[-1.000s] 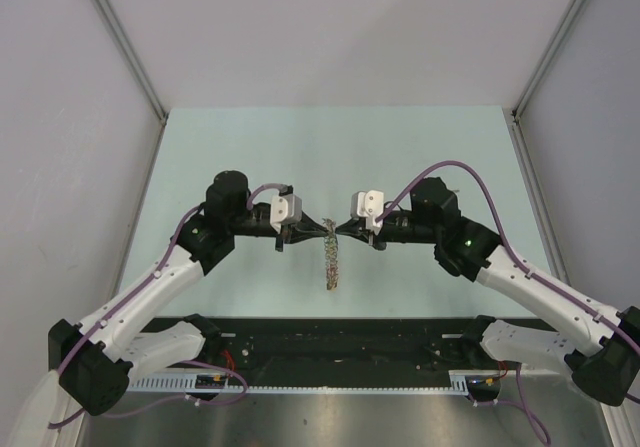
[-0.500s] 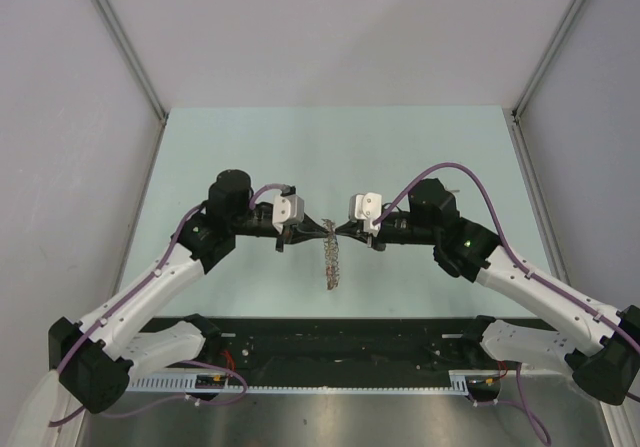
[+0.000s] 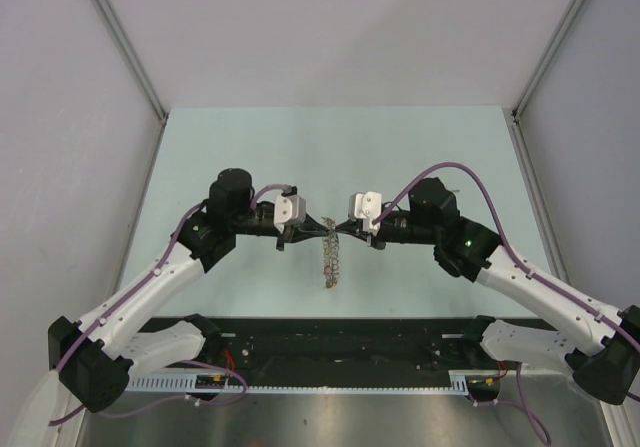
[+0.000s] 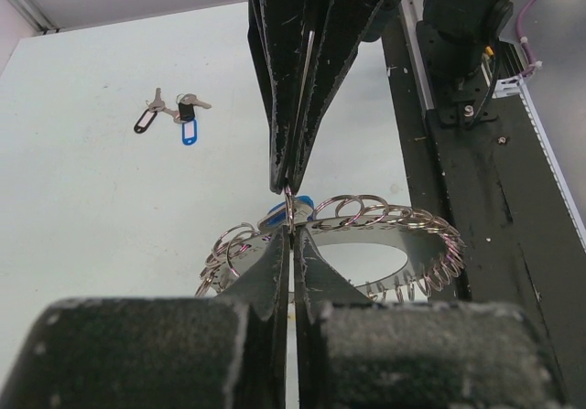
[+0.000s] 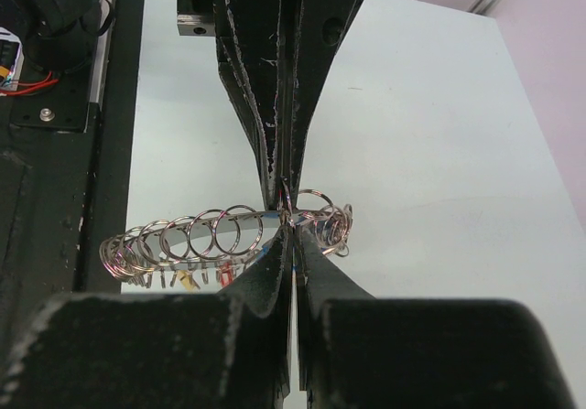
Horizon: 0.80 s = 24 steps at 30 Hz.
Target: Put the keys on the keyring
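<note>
Keyring (image 3: 331, 259) pinched by left fingers (image 4: 265, 276), right fingers (image 5: 264, 279).

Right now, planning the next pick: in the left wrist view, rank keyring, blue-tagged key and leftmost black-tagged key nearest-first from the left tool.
1. keyring, at tips of the left tool.
2. blue-tagged key, ahead, leftward.
3. leftmost black-tagged key, further left.

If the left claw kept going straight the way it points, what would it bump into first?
Almost certainly the right gripper. Its fingertips face the left gripper tip to tip. Both look shut on the keyring wire, with hardly any gap between them.
</note>
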Each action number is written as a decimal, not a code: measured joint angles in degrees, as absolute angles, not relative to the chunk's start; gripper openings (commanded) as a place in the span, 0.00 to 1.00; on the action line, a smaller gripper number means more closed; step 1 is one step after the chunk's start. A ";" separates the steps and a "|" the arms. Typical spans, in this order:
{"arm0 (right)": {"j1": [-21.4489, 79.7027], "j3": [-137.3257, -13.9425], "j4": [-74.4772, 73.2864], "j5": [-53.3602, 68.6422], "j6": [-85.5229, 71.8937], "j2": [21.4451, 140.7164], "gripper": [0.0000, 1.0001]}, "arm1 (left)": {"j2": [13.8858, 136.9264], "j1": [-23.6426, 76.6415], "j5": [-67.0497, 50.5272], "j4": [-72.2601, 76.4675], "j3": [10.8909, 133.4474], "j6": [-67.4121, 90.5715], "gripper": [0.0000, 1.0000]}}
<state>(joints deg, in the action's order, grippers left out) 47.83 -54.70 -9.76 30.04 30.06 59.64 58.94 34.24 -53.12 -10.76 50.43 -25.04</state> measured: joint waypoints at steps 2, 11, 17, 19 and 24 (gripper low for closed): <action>47.83 -54.92 -10.17 29.89 30.09 59.64 0.00 | 58.96 34.41 -52.88 -10.92 50.52 -25.41 0.00; 48.23 -56.88 -12.93 28.69 31.35 60.86 0.00 | 59.33 34.76 -51.20 -12.23 51.24 -26.02 0.00; 48.60 -56.95 -13.21 27.46 31.66 60.93 0.05 | 59.37 34.83 -50.81 -13.15 51.46 -26.39 0.00; 48.60 -57.21 -13.41 27.33 31.70 60.97 0.12 | 59.37 34.85 -50.72 -13.06 51.51 -26.52 0.00; 48.53 -57.89 -13.43 27.20 31.59 60.90 0.18 | 59.35 35.03 -50.76 -12.23 51.44 -25.74 0.00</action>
